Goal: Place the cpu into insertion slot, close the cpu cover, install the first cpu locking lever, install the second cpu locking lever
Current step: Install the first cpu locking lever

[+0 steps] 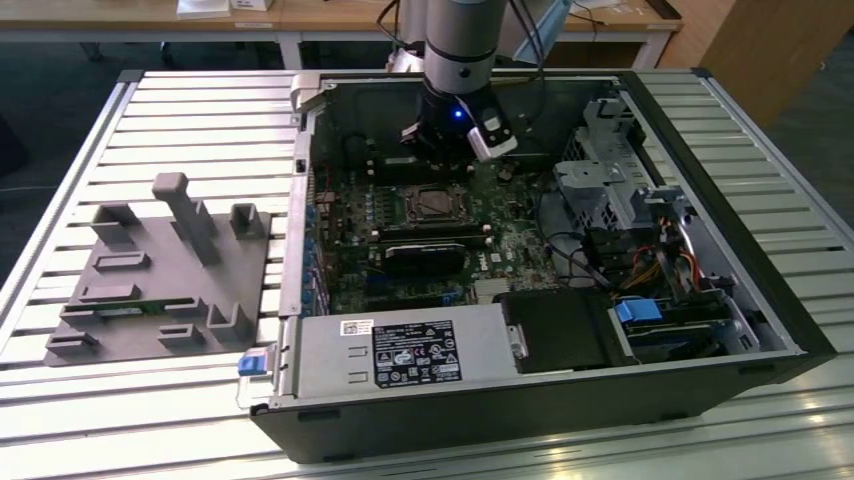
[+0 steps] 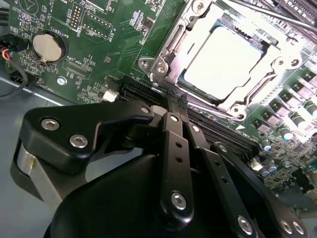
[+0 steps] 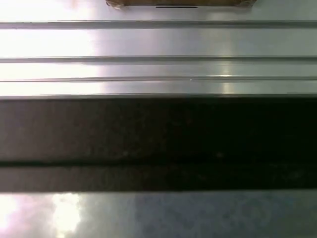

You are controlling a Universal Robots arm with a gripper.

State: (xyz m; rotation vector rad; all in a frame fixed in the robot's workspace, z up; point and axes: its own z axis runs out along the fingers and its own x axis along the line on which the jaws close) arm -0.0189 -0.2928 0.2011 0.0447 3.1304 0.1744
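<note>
Though unreadable — label point(image 1: 412, 354) near cpu point(image 2: 229, 60)

Slatted metal table with two things on it

The ribbed aluminium table point(image 1: 174, 100) carries an open computer case point(image 1: 747, 300) lying on its side, and beside it, toward the exterior view's left, a grey fixture block point(image 1: 160, 280) with upright posts, set apart from the case.

Above the cpu cover point(image 1: 434, 203) the case stands open. The gripper point(image 1: 441, 150) hangs just behind it — the drive cage point(image 1: 607, 190) crowds the exterior view's right, the black card point(image 1: 424, 262) the near side.
</note>
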